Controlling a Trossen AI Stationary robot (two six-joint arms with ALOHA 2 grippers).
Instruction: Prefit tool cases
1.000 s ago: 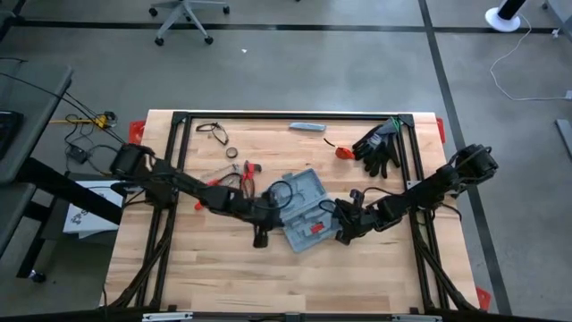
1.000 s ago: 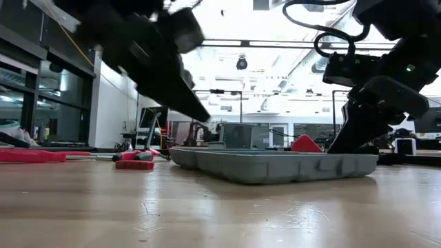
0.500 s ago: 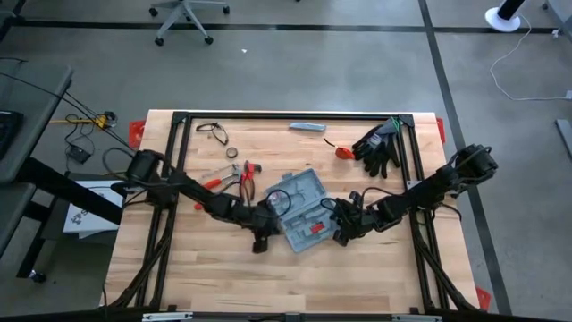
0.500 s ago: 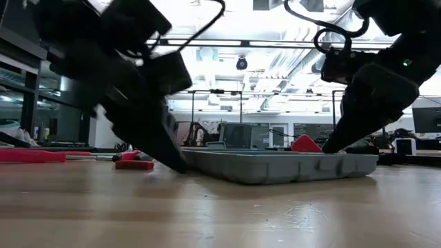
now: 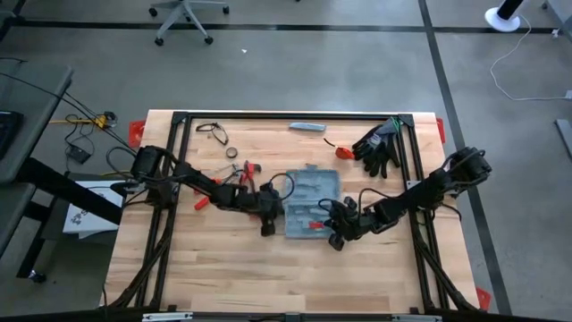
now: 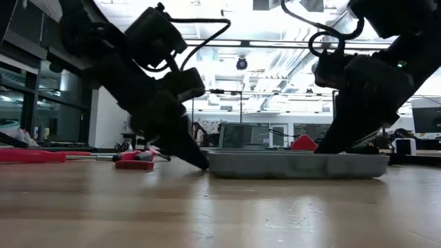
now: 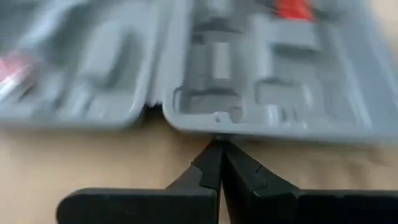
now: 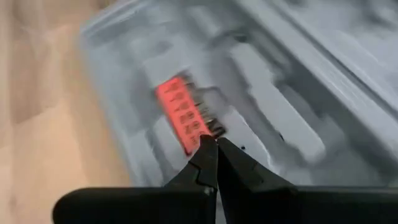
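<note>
The blue-grey tool case [image 5: 313, 204] lies open and flat on the wooden table, both halves showing moulded slots [image 7: 261, 68]. A red insert [image 8: 183, 115] sits in one half. My left gripper [image 5: 268, 225] is shut, down at the table by the case's left side [image 6: 213, 164]. My right gripper [image 5: 335, 238] is shut and reaches slanting down into the case's near right part [image 6: 324, 148]. My left gripper touches the case's outer side wall [image 7: 217, 132] with its shut fingertips [image 7: 214, 155], a little beside the gap between the two halves. The fingers come slanting down from the table's left. The case rests flat on the table. My right gripper has its shut fingertips [image 8: 208, 155] down on the case's moulded inner tray, right beside the red insert's end [image 8: 199, 140]. The fingers slant down from the table's right side. The case stays flat on the table.
Red-handled pliers [image 5: 246, 174] and a small red-handled tool [image 5: 204, 201] lie left of the case. Black gloves [image 5: 380, 145] and a red piece [image 5: 344, 153] lie at the back right. A slim grey bar [image 5: 307, 127] and a loop of cable [image 5: 213, 132] lie near the far edge.
My left gripper has sunk to the table and moved toward the case's left side, its shut tips now against the wall. The case has turned about on the table from a slanted lie to nearly square with the table's edges. My right gripper has rolled a little, staying inside the case.
</note>
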